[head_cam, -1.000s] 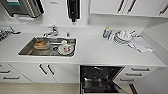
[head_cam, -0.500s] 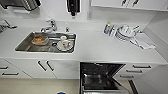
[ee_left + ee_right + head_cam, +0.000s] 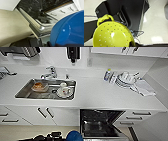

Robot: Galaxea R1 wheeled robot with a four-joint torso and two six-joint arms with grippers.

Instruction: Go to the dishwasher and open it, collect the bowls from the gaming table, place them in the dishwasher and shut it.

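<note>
The dishwasher [image 3: 100, 123] stands open under the white counter, its dark inside and wire racks showing. Its dropped door [image 3: 37, 26] shows close up in the left wrist view. A bright blue bowl [image 3: 70, 28] looms large there, with my left gripper [image 3: 55, 45] shut on its rim. The same blue bowl [image 3: 74, 136] sits at the lower edge of the head view, left of the open door. My right gripper [image 3: 134, 44] is shut on a yellow-green perforated bowl with a loop handle [image 3: 112, 36], held above my dark base. The gaming table is out of view.
A steel sink [image 3: 27, 93] holds an orange-brown dish [image 3: 38, 86] and a white cup on a plate [image 3: 64, 91]. White plates [image 3: 123, 79], a bottle [image 3: 107, 74] and a cloth [image 3: 143, 88] sit on the right of the counter. White drawers [image 3: 140, 117] flank the dishwasher.
The whole head view has shifted a little, with the counter higher in the picture, so the camera moved. Nothing on the counter has moved.
</note>
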